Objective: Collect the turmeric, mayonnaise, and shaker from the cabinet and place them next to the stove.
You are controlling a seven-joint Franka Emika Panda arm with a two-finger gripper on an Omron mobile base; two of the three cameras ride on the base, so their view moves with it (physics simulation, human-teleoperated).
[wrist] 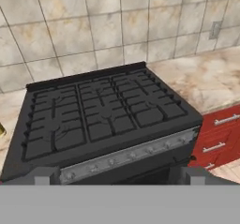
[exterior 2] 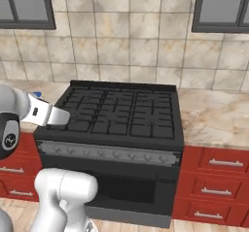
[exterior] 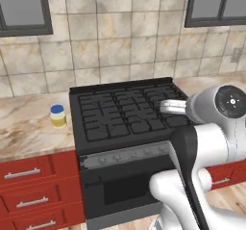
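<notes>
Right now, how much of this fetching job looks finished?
One item looks done: the mayonnaise stands on the counter just left of the stove. Nothing is in hand; the end effector is open and empty, facing the stove. The turmeric and shaker have yet to appear beside it.

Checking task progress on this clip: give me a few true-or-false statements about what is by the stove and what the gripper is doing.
1. The mayonnaise stands upright on the counter left of the stove. True.
2. The mayonnaise sits on one of the stove grates. False: it is on the marble counter beside the stove, off the grates.
3. The gripper is shut on a jar. False: its fingertips stand wide apart with nothing between them.
4. The hand view looks down over the stove's grates and knobs. True.
5. The drawers right of the stove are pulled open. False: they are closed.
</notes>
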